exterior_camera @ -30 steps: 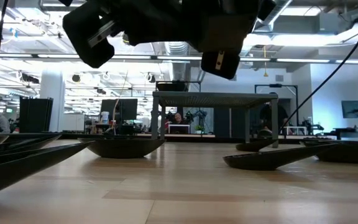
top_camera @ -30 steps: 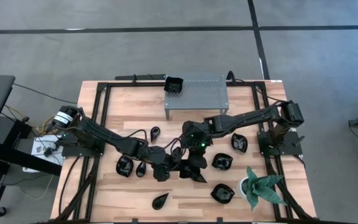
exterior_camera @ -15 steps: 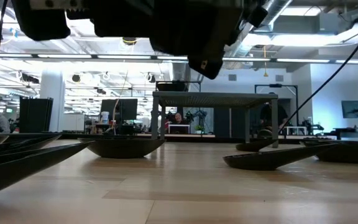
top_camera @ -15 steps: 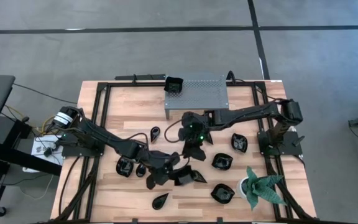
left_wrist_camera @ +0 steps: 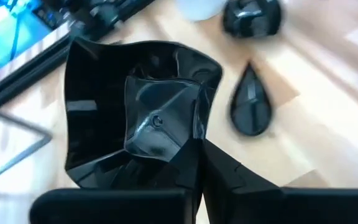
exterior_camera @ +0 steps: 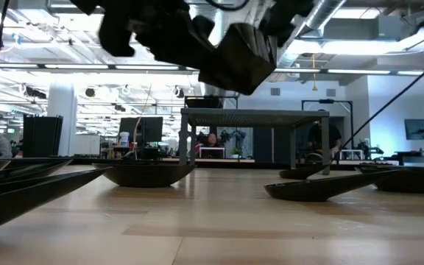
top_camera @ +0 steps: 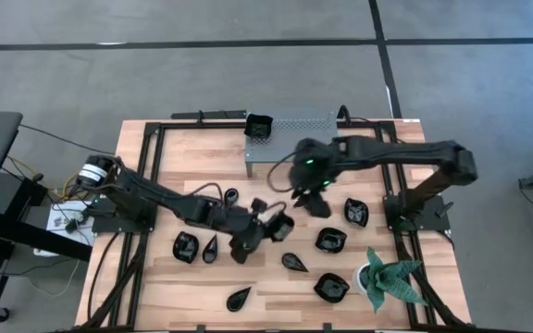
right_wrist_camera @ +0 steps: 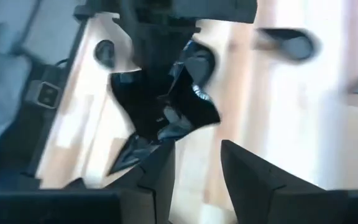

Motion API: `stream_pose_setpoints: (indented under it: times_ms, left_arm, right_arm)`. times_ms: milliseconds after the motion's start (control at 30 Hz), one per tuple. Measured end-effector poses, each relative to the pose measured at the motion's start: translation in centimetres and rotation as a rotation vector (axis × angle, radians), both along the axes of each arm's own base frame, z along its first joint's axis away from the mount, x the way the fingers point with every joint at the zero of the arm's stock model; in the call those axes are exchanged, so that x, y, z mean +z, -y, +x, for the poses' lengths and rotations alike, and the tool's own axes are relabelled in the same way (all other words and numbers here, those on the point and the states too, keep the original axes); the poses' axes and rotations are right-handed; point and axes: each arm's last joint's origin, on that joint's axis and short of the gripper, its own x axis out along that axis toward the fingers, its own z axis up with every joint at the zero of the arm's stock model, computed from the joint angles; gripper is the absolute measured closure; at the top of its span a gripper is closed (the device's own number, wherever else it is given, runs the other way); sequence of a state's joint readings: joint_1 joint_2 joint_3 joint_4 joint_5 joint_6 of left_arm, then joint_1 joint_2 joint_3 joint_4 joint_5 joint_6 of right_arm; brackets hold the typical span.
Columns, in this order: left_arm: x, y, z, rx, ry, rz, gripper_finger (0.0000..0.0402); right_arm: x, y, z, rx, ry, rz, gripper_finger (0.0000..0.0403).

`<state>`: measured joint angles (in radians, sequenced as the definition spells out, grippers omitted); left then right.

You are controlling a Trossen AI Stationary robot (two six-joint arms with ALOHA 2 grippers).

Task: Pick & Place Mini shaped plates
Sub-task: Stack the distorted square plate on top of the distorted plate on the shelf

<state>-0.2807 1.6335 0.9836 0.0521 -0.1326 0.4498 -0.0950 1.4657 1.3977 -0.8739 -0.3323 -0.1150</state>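
Plates for this task, small glossy black dishes, lie scattered over the wooden table (top_camera: 169,287). Taking the table centre as the dial in the high view, start nearest the front edge: a teardrop plate (top_camera: 240,298) sits at about 7 o'clock, a round one (top_camera: 330,288) at 5 o'clock beside the green plant (top_camera: 389,280), and another teardrop (top_camera: 293,262) just past centre.

Further in, the left hand (top_camera: 268,228) hovers near the middle with its fingers closed on a square plate (left_wrist_camera: 143,112); the left wrist view shows the dish pinched by its rim and lifted clear of the wood. To the left lie two more plates, round (top_camera: 185,246) and teardrop (top_camera: 210,248).

Beyond that, the right hand (top_camera: 311,196) is at roughly 1 o'clock, close to the metal shelf (top_camera: 294,139), with its fingers part open and empty, also off the table. One square dish (top_camera: 259,125) already rests on the shelf's left corner, at 12 o'clock.

Only the left arm seems to be in the carry stage. The next move probably calls for bringing the plate level over a free patch of shelf, lowering it gently and releasing without nudging the dish already there, keeping the arms from crowding each other.
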Motion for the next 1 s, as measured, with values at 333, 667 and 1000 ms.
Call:
stream_pose_setpoints:
  times_ms: [333, 667, 1000]
  left_arm:
    - [4.4, -9.1, -0.5, 0.278, 0.138, -0.002, 0.0391]
    - [8.5, -17.9, -3.9, 0.513, 0.28, 0.122, 0.0392]
    - [6.3, -22.0, -3.9, 0.621, 0.21, 0.093, 0.0391]
  right_arm:
    - [0.3, -0.1, -6.2, -0.025, 0.189, -0.105, 0.028]
    - [-4.5, 1.3, -5.6, -0.043, 0.417, -0.184, 0.028]
    - [-6.9, 3.7, -3.9, -0.111, 0.386, -0.207, 0.028]
